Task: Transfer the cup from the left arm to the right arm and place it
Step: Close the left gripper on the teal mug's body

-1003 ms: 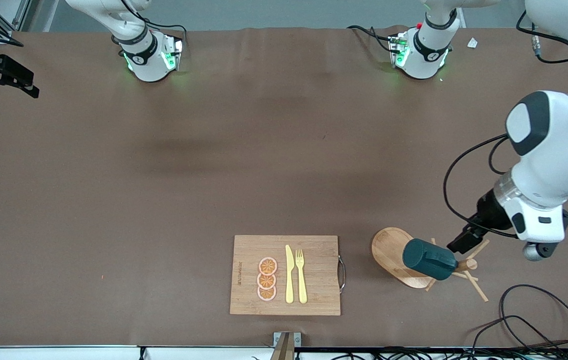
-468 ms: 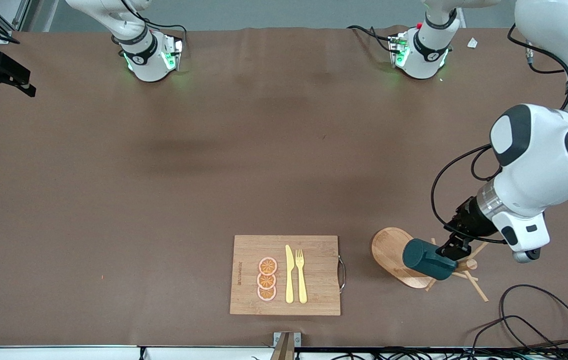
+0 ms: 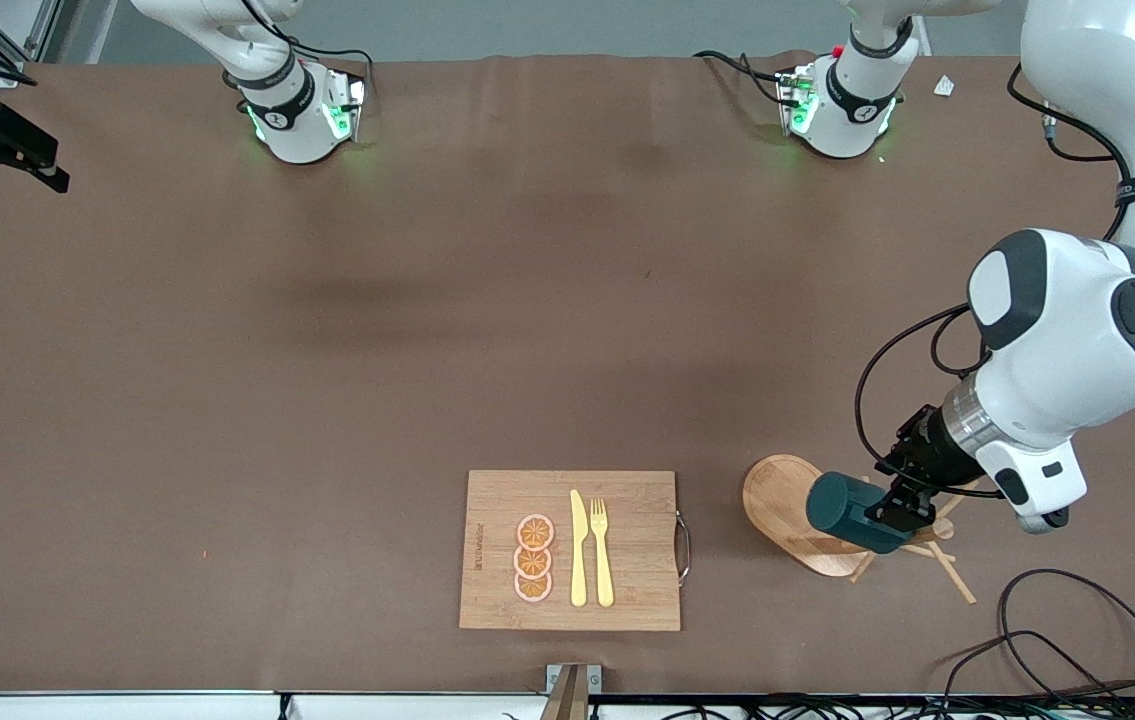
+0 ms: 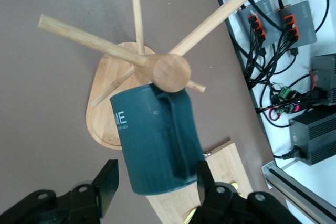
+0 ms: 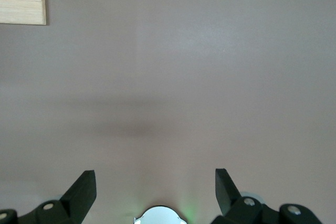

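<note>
Two arms, one cup. Clock bearings are read on the front view, with the table [image 3: 427, 330] centre as hub.

- Cup [image 3: 852, 512]: dark teal, with a side handle, at about four o'clock. It hangs tilted on a peg of a wooden mug rack [image 3: 777, 505], its closed bottom over the rack's oval base. In the left wrist view the cup [image 4: 152, 140] has its handle looped under the round knob of the rack [image 4: 102, 114], and pale lettering shows on its wall.
- Left gripper [image 3: 912, 500]: at four o'clock, reaching in at the cup's end toward the left arm's end of the table. In the left wrist view the gripper [image 4: 157, 169] has its jaws partly closed with the cup between them. The handle side looks to be in contact; the plain side shows a thin gap. I cannot tell whether the cup is actually clamped.
- Right gripper [image 3: 2, 155]: at about ten o'clock, over the table edge at the right arm's end, waiting. The right wrist view shows the gripper [image 5: 156, 174] with its jaws spread wide and only bare table and a white rounded robot part between them.
- Cutting board [image 3: 627, 540]: at six o'clock, near the camera edge. Three orange slices [image 3: 534, 558] lie on it in a row, with a yellow knife [image 3: 578, 550] and fork [image 3: 602, 550] just beside them.
- Cables [image 3: 1077, 630]: loose black loops at four o'clock, nearer the camera than the rack.
</note>
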Controlling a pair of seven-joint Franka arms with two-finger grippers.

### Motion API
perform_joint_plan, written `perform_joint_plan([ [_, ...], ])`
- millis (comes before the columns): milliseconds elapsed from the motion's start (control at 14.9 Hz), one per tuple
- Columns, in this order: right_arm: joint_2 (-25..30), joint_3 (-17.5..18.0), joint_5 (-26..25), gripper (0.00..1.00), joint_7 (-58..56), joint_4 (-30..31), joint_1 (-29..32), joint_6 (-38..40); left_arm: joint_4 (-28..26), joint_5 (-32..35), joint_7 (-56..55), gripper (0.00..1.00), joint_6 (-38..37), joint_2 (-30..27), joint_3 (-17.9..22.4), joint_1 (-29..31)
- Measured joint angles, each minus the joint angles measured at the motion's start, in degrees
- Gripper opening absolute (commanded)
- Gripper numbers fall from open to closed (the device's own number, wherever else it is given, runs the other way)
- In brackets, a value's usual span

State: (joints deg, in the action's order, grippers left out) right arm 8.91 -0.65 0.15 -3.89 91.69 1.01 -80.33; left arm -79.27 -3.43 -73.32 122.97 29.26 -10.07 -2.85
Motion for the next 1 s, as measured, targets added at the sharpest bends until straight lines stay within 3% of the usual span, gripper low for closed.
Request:
perform_joint_plan([
  [736,0.0,0.0,0.0,1.00,0.0,0.0,0.0,0.0,1.0,-0.7,-1.1,0.68,4.5,2.7,0.0,0.3],
  [803,0.0,0.0,0.0,1.00,0.0,0.0,0.0,0.0,1.1,-0.8,-1.1,0.65,4.6,3.0,0.0,0.3],
  [1003,0.0,0.0,0.0,1.00,0.0,0.0,0.0,0.0,1.3,-0.8,-1.1,0.41,4.7,3.6,0.0,0.4],
])
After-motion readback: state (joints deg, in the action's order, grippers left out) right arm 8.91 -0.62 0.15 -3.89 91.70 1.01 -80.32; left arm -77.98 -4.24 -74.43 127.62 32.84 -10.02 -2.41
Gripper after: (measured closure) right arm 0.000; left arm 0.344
